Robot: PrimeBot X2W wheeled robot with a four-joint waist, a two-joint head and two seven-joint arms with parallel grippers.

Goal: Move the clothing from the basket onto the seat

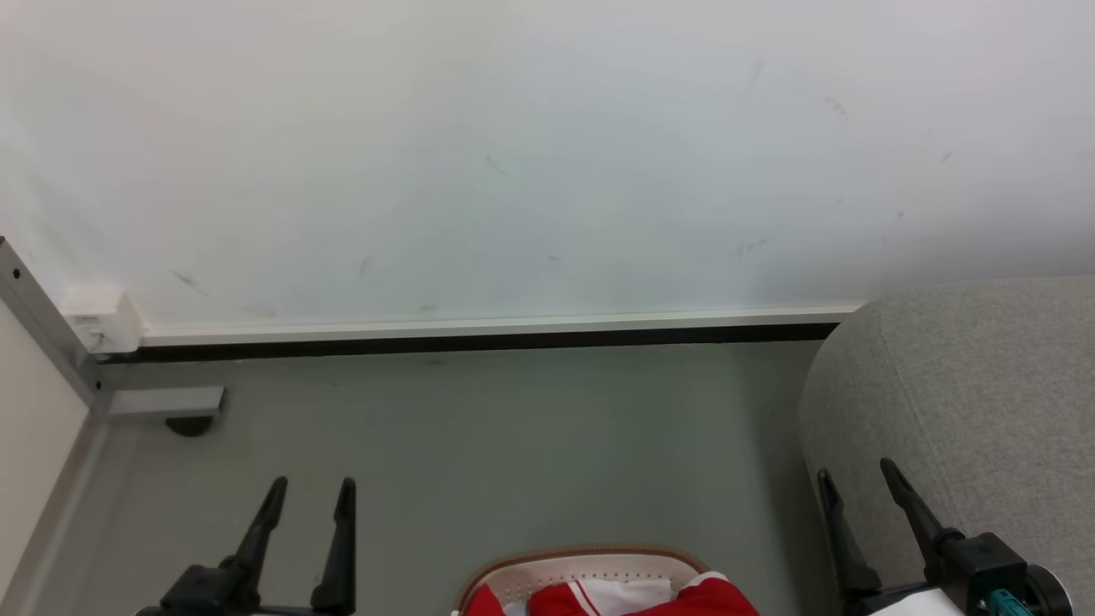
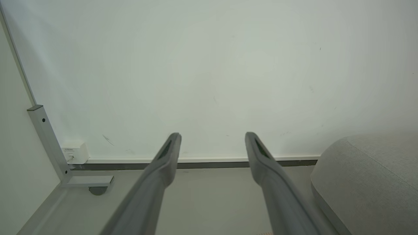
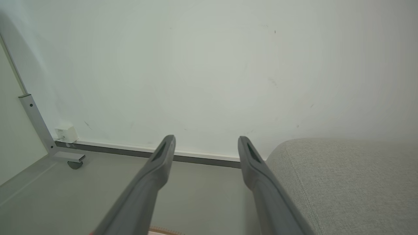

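Head view: the left end effector [image 1: 312,485] and right end effector [image 1: 854,469] point up, fingers apart, empty, beside the basket [image 1: 582,553].

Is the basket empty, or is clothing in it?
Not empty: red clothing with white trim lies inside the basket.

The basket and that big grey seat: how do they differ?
The basket is small, white perforated plastic with a brown rim; the seat is far bigger, upholstered in grey woven fabric. The basket holds the red clothing; the seat's visible part bears nothing. The basket sits before the robot, the seat to its right. Both have rounded shapes.
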